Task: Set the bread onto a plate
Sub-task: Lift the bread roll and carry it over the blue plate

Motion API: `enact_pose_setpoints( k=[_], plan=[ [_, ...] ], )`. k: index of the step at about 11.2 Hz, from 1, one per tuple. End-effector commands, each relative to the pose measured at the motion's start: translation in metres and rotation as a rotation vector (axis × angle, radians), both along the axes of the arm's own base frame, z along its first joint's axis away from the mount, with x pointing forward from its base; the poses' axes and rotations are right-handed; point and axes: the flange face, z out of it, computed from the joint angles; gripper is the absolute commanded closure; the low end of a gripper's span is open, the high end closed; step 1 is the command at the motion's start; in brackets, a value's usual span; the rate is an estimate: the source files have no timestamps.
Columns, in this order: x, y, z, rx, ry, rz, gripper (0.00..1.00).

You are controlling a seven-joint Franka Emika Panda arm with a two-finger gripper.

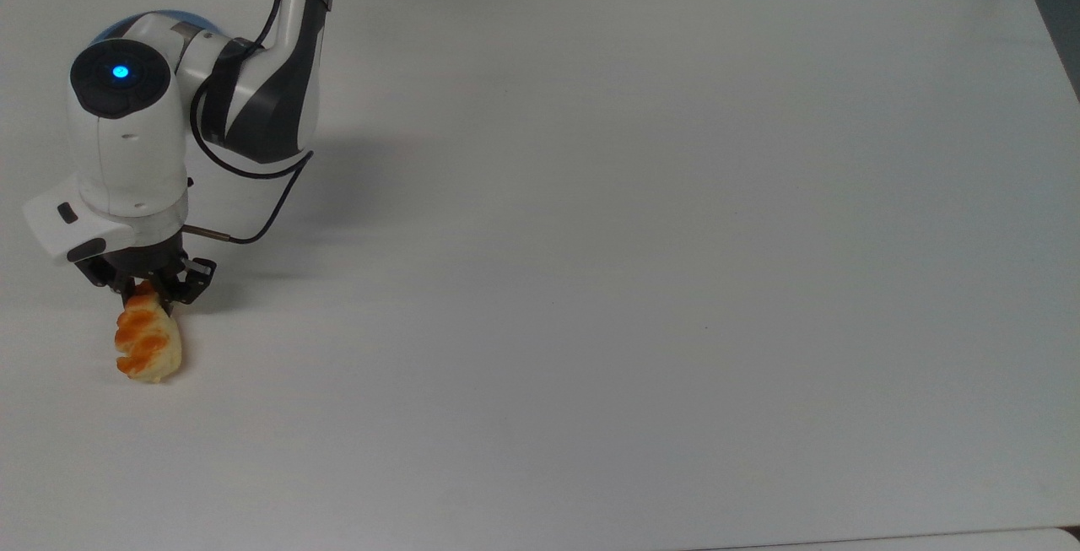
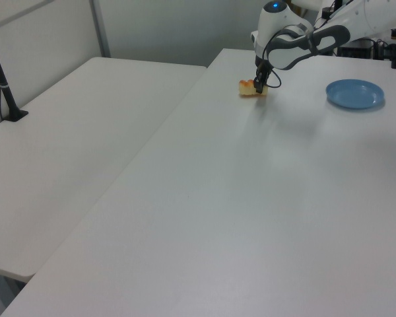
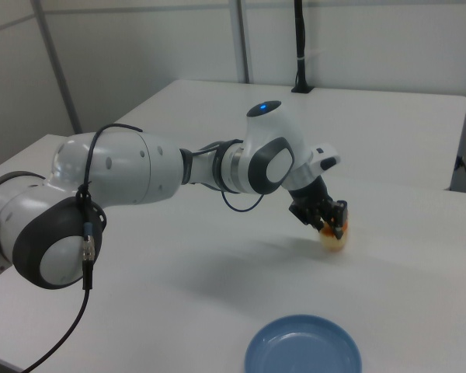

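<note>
**Bread gripped at one end**

The bread (image 1: pixel 148 347) sits at the top view's lower left on the white surface (image 1: pixel 641 281), its upper end pinched by the closed tool (image 1: pixel 145 288). The plate (image 2: pixel 355 93) lies well apart, at the left view's upper right.

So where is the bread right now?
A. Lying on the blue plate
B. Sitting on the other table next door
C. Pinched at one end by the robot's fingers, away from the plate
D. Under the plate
C: in the top view the fingers close on the upper end of the bread, and in the right view the blue plate sits apart from it with nothing on it.
</note>
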Motion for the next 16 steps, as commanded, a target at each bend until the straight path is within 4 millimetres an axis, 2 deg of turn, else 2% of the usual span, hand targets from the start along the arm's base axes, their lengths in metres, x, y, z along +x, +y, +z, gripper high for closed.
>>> enact_pose_setpoints(
  k=[1, 3, 6, 8, 9, 11, 12, 14, 16],
  plan=[
    [-0.015, 0.015, 0.052, -0.02, -0.037, 0.007, 0.62],
    [-0.038, 0.037, 0.082, -0.003, -0.034, 0.026, 0.62],
    [-0.106, 0.052, 0.123, 0.006, -0.004, 0.036, 0.62],
    [-0.153, 0.051, 0.149, 0.021, 0.042, -0.003, 0.62],
    [-0.169, 0.05, 0.162, 0.051, 0.088, -0.022, 0.63],
    [-0.209, 0.03, 0.188, 0.178, 0.159, -0.075, 0.68],
    [-0.226, 0.017, 0.193, 0.21, 0.176, -0.121, 0.68],
    [-0.239, -0.004, 0.192, 0.218, 0.171, -0.173, 0.68],
    [-0.255, -0.027, 0.178, 0.223, 0.17, -0.209, 0.68]
  ],
)
